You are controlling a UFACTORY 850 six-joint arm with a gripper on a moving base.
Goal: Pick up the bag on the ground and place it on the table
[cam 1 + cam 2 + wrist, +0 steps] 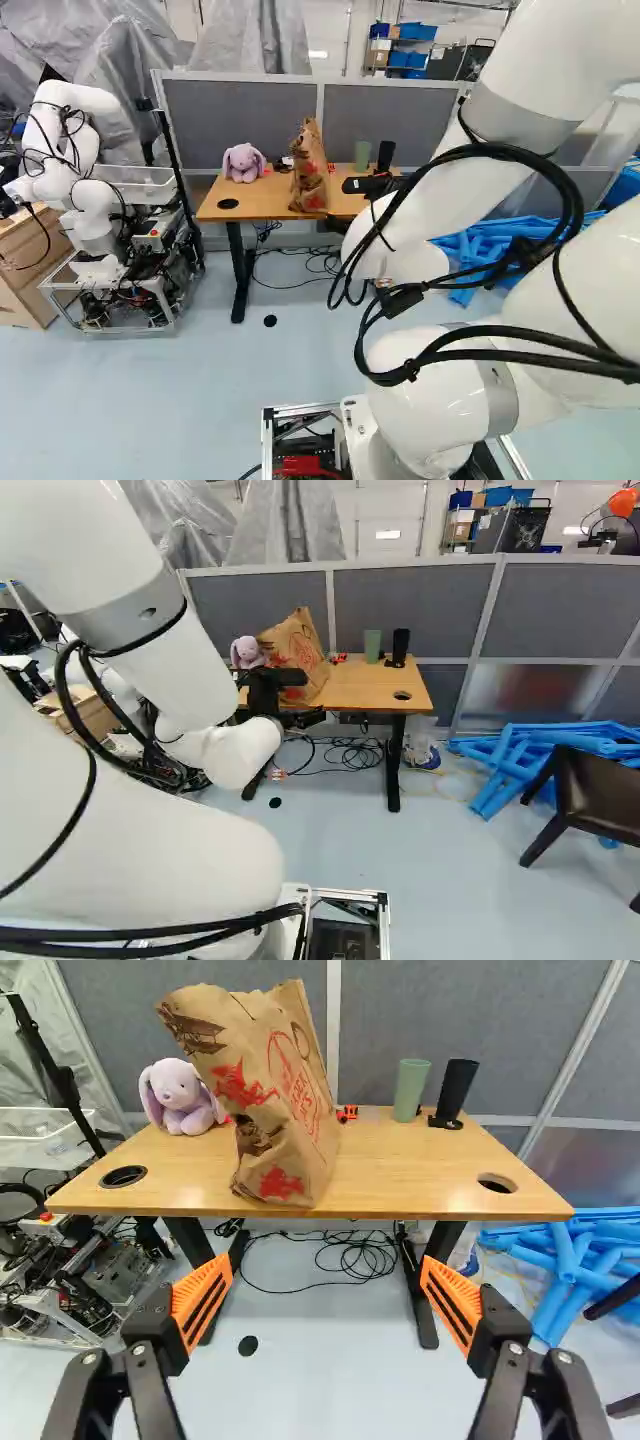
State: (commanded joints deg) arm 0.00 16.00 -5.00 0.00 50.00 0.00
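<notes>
Look first for the bag [285, 1100]: already on the table [400, 1192], not on the floor [320, 1390]. Stands on its crumpled bottom, close to the front edge, between the plush rabbit [178, 1098] and the green cup [410, 1090]. Seen from the wrist, lies ahead of the gripper [326, 1258] and well apart from it, beyond the tips, not between them. Not exactly in the middle line, but shifted somewhat to the rabbit's side. With long axis, rises mostly upright, with the top leaning toward the rabbit (perhaps looks more leaning than in truth, as seen from so near the wrist). Crossed by this axis, not followed, is the forward pointing direction of the gripper.

Open wide and holding nothing, with orange pads [458, 1298] far from each other and touching no paper. Judging from this, looks finished in its main part, with only the going away to do. Better to draw back straight, opposite to the pointing direction, and to turn aside only after more room is made. By pushing forward, could knock the soft paper and make it fall. Near the edge, would need only a small touch for tipping down.
</notes>
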